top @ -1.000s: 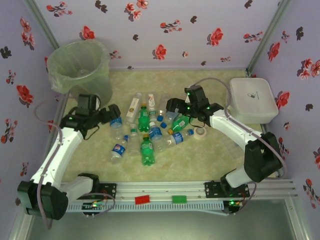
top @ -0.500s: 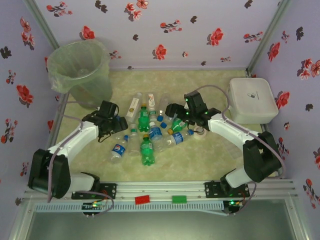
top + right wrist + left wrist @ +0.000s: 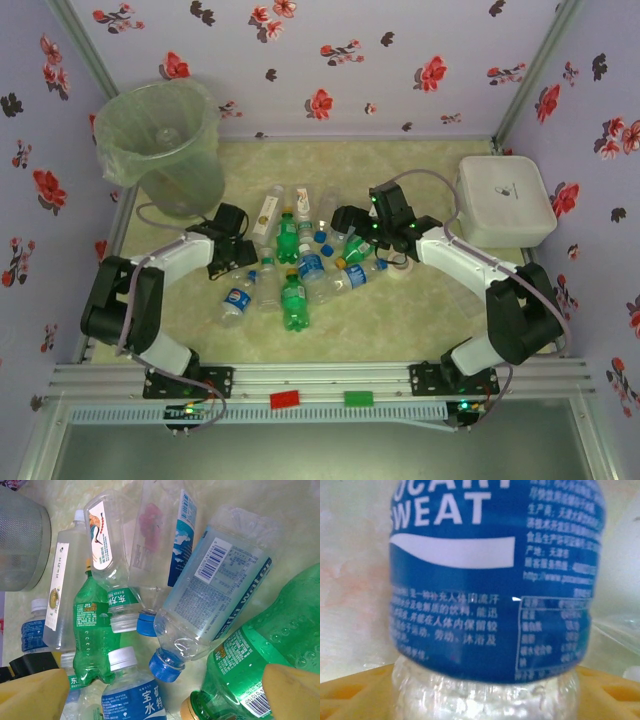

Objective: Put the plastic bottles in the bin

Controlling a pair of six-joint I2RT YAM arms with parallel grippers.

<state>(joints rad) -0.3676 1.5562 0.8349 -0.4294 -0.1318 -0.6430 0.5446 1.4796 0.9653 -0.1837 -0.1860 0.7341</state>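
Note:
Several plastic bottles (image 3: 293, 303), clear and green with blue, white and yellow caps, lie in a pile at the table's middle. The bin (image 3: 185, 180), lined with a pale green bag, stands at the far left. My left gripper (image 3: 238, 252) is at the pile's left edge. In the left wrist view a clear bottle with a blue label (image 3: 490, 580) sits between its yellow fingers (image 3: 350, 692), which are closing on its sides. My right gripper (image 3: 352, 238) hangs open over the pile's right side, above a blue-capped clear bottle (image 3: 215, 600) and a green bottle (image 3: 270, 650), holding nothing.
A white lidded box (image 3: 505, 200) stands at the far right, with a small white tape roll (image 3: 401, 263) on the table beside the pile. Flowered walls close in the table on three sides. Bare table surface (image 3: 400, 320) lies in front of the pile.
My left arm has come down to the pile, and its jaws are closing in on the blue-labelled bottle. The right gripper has shifted only slightly over the pile.

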